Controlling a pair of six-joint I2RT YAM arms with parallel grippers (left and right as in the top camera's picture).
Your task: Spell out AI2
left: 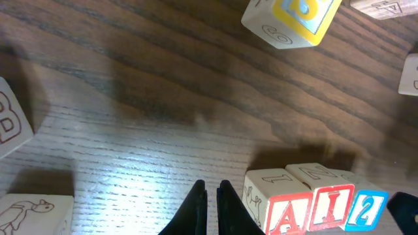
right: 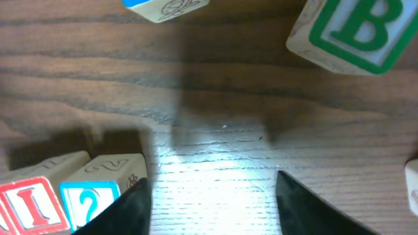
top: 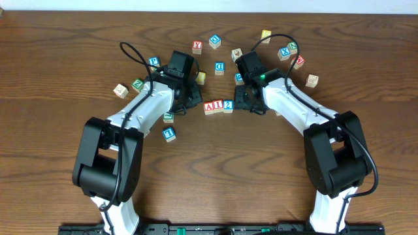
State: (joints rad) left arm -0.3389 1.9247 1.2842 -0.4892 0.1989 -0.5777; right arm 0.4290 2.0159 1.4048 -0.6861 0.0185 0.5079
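Three white-faced cubes stand touching in a row at the table's middle: red A point(top: 209, 108) point(left: 287, 214), red I point(top: 219, 106) point(left: 333, 205) point(right: 31, 207) and blue 2 point(top: 228, 105) point(left: 367, 210) point(right: 88, 203). My left gripper point(top: 197, 103) point(left: 210, 190) sits low over the wood just left of the A cube, shut with nothing between its fingers. On the other side, my right gripper point(top: 241, 102) point(right: 212, 189) is open and empty. Its left finger point(right: 134, 205) is right beside the 2 cube, which lies outside the jaws.
Loose cubes are scattered round the row: a red Y cube point(top: 196, 46), a blue D cube point(top: 219, 66), a blue-framed 1 cube point(top: 169, 134), a yellow-framed cube point(left: 294, 19), a green B cube point(right: 359, 29). More lie at the back right point(top: 287, 51).
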